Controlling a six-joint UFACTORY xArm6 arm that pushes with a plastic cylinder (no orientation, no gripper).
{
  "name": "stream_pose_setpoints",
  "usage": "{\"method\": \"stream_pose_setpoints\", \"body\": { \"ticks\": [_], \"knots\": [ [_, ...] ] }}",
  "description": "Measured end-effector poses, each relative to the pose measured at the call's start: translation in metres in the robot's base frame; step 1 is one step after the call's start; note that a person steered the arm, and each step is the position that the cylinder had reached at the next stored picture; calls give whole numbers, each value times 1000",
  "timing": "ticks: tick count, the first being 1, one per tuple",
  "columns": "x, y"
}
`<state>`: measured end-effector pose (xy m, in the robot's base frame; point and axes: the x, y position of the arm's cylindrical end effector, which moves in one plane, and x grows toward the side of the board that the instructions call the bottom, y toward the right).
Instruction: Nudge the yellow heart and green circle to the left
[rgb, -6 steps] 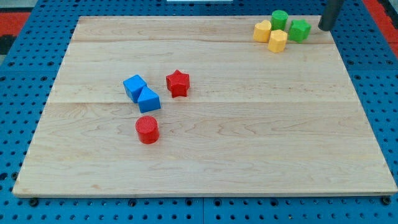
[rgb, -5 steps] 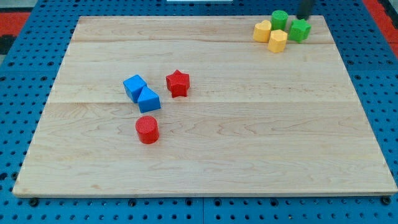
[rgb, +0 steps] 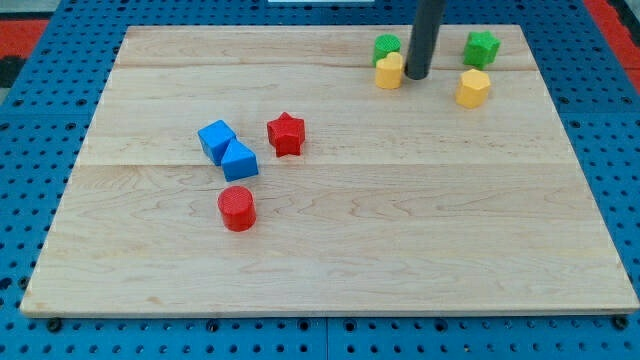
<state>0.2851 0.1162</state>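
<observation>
The yellow heart lies near the view's top, right of centre, on the wooden board. The green circle sits just above it, touching or nearly so. My tip stands against the yellow heart's right side, with the dark rod rising up out of the view. A green star-like block and a yellow hexagon-like block lie to the right of my tip, apart from it.
Two blue blocks touch each other left of centre. A red star lies to their right. A red circle lies below them. The board's top edge runs close above the green blocks.
My tip has come in from the top right and moved left. The yellow heart and green circle have slid left. The green star and the other yellow block are now separated to the right.
</observation>
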Motion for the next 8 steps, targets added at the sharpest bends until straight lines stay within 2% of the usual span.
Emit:
{"method": "stream_pose_setpoints", "body": {
  "ticks": [2,3,4,5,6,8],
  "knots": [
    [-18,-7],
    [-44,4],
    [-48,-25],
    [-48,2],
    [-35,55],
    [-18,-9]
  ]
}}
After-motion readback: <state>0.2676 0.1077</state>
